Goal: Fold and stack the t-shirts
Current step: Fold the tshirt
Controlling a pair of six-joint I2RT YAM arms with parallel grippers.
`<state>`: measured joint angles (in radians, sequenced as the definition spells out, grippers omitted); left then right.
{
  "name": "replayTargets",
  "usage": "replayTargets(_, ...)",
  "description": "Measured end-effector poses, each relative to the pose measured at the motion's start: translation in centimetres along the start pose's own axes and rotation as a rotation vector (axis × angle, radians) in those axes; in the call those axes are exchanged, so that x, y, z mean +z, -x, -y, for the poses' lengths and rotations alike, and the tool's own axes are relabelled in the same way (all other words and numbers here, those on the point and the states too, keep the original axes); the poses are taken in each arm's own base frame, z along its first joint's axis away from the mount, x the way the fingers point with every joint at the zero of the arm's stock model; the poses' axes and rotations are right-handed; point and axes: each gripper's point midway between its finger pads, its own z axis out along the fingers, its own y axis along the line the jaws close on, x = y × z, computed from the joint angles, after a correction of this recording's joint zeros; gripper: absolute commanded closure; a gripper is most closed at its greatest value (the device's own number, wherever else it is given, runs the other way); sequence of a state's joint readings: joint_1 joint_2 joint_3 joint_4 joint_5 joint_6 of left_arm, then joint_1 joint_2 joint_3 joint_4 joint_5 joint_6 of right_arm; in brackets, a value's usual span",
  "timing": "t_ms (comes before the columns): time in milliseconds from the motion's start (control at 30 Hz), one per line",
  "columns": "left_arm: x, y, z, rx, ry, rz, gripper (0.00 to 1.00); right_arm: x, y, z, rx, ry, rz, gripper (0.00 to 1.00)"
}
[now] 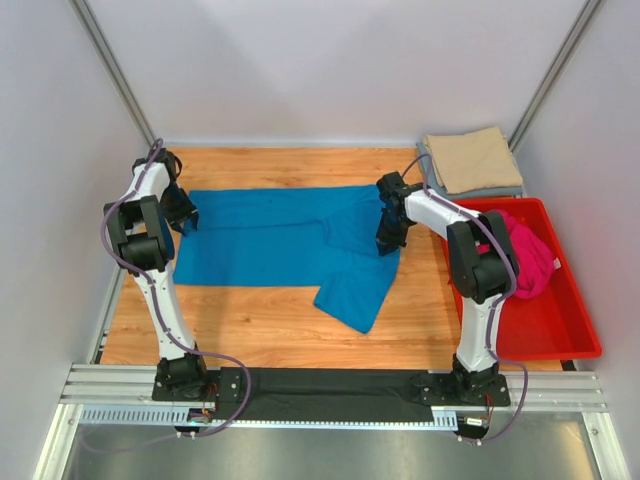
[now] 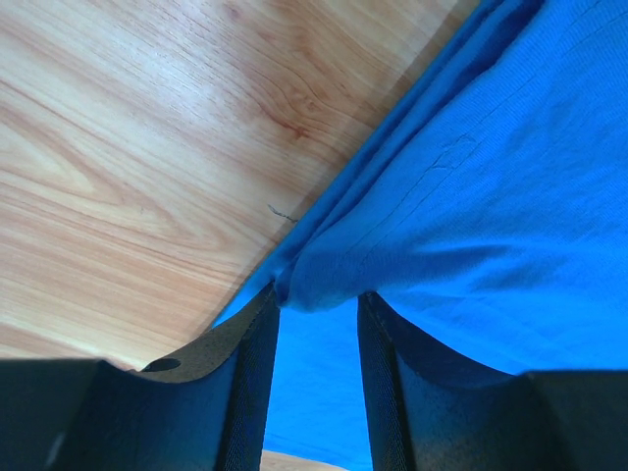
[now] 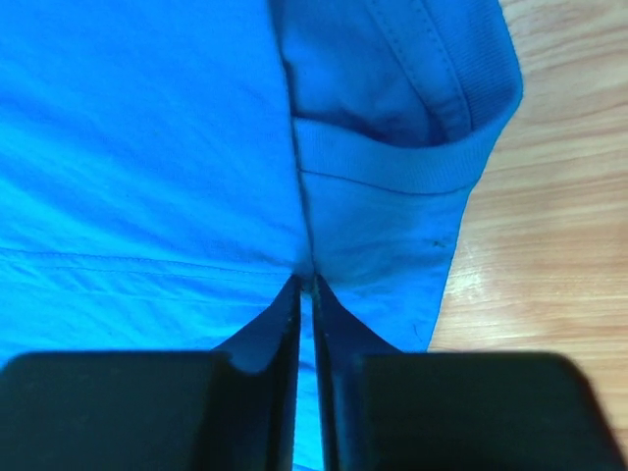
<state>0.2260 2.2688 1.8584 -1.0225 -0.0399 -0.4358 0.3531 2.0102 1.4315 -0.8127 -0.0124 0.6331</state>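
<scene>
Blue t-shirt (image 1: pixel 270 240) lies spread across the middle of the worktop (image 1: pixel 250 325), one sleeve trailing toward 5 o'clock; my left tool (image 2: pixel 316 299) is at its 9 o'clock edge, clamped on a bunched fold; my right tool (image 3: pixel 305 285) is at the 3 o'clock end beside the collar, fingers nearly together, pinching cloth; tan t-shirt (image 1: pixel 470 158) folded at 1 o'clock on a grey-blue t-shirt (image 1: pixel 490 191); pink t-shirt (image 1: pixel 530 255) crumpled in the red bin (image 1: pixel 570 345) at 3 o'clock.

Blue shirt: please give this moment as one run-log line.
blue shirt spread on table | left gripper grips its left end | right gripper grips by collar | pink shirt in bin
</scene>
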Motion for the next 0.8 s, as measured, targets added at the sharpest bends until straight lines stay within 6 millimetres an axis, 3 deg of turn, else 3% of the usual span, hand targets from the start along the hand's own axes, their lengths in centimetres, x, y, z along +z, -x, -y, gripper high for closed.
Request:
replayTargets(33,0.0,0.0,0.0,0.0,0.001,-0.001,0.55,0.0,0.0,0.1,0.001,-0.006,0.002,1.0)
replayTargets(800,0.1,0.3,-0.2,-0.001,0.017,-0.014,0.55,-0.2,0.8,1.6,-0.053,-0.092,0.05,1.0)
